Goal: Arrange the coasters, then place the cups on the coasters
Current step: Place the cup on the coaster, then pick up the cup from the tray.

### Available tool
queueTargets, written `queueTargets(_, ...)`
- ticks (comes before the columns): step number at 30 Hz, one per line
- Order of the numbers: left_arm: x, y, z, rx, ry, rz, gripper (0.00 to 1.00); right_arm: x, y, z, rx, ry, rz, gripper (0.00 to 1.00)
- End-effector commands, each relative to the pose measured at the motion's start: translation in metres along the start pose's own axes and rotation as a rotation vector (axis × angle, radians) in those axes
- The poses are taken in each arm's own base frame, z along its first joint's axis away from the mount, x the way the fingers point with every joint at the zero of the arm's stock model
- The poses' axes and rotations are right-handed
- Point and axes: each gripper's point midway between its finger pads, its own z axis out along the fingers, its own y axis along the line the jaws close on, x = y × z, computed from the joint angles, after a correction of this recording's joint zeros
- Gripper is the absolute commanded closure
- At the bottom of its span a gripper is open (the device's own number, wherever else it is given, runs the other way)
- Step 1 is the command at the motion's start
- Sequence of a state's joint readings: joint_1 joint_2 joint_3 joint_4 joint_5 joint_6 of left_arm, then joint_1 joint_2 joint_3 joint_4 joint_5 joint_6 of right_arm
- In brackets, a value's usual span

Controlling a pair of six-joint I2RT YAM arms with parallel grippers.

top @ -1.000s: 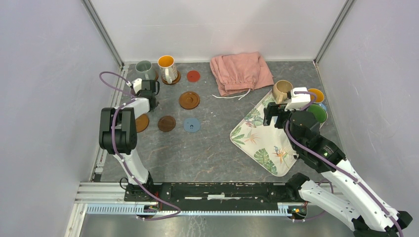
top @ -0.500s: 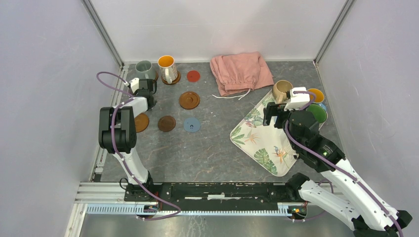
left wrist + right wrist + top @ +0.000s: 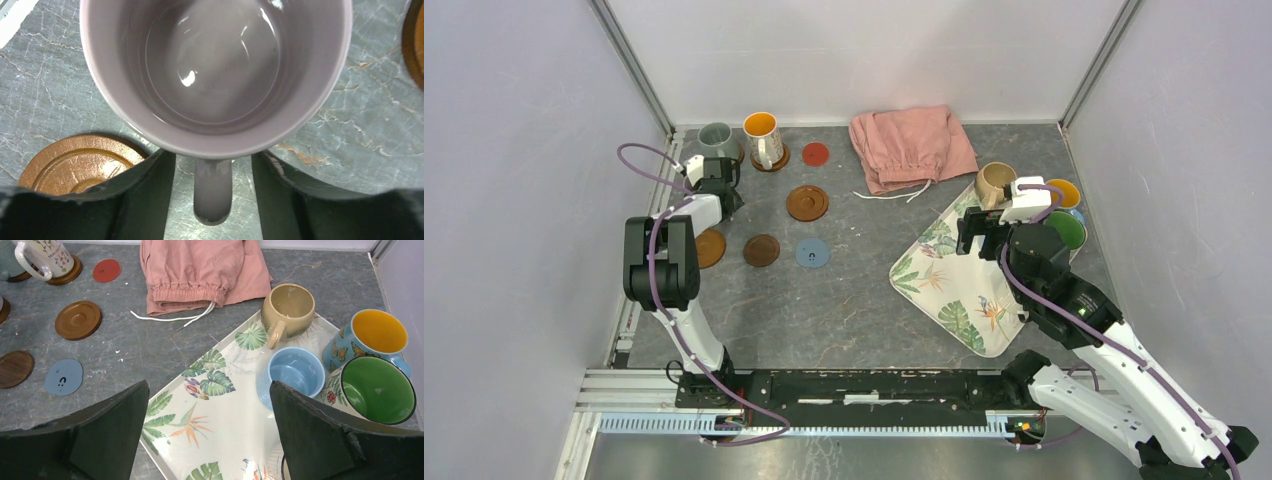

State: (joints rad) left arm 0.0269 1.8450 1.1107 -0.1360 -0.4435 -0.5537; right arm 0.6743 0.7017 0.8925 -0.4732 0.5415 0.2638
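Straddling the handle of the lilac ceramic mug [image 3: 215,75] near the grey table's [image 3: 854,300] far-left corner, the left jaws stand apart, the right jaws gape empty over the leaf-patterned tray [image 3: 215,425] where four unplaced mugs [image 3: 292,305] cluster, while three mugs [image 3: 762,138] top brown coasters [image 3: 74,270] and five round coasters [image 3: 807,202] lie bare.

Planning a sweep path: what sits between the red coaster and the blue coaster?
One brown coaster lies between the red coaster and blue coaster, in the top view.

The left end effector [image 3: 724,190] sits at the counter's [image 3: 854,310] far left, near the grey-green cup [image 3: 716,140]. The right end effector [image 3: 982,238] hangs above the leaf-patterned tray [image 3: 944,290]; a blue coaster [image 3: 812,252] lies just beside a brown coaster [image 3: 761,250]
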Motion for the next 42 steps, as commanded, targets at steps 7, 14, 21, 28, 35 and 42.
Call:
queueTargets(7, -0.039, -0.009, -0.021, 0.032, -0.074, -0.078, 0.01, -0.008, 0.000, -0.003, -0.008, -0.023, 0.001, 0.02)
queueTargets(14, -0.045, -0.008, -0.043, 0.069, -0.081, -0.113, 0.00, -0.004, 0.001, -0.003, -0.011, -0.012, -0.003, 0.02)
queueTargets(21, -0.042, -0.014, -0.077, 0.172, -0.071, -0.119, 0.00, 0.003, 0.002, -0.001, -0.015, 0.005, -0.003, 0.02)
queueTargets(28, -0.021, -0.050, -0.139, 0.338, -0.088, -0.006, 0.00, 0.017, 0.005, 0.005, -0.012, 0.048, -0.001, 0.02)
queueTargets(35, 0.037, -0.082, -0.205, 0.516, -0.075, 0.211, 0.00, 0.036, 0.006, 0.009, -0.006, 0.093, 0.011, 0.02)
queueTargets(42, 0.091, -0.097, -0.248, 0.671, -0.015, 0.336, 0.00, 0.068, -0.001, 0.012, 0.061, 0.188, 0.028, 0.02)
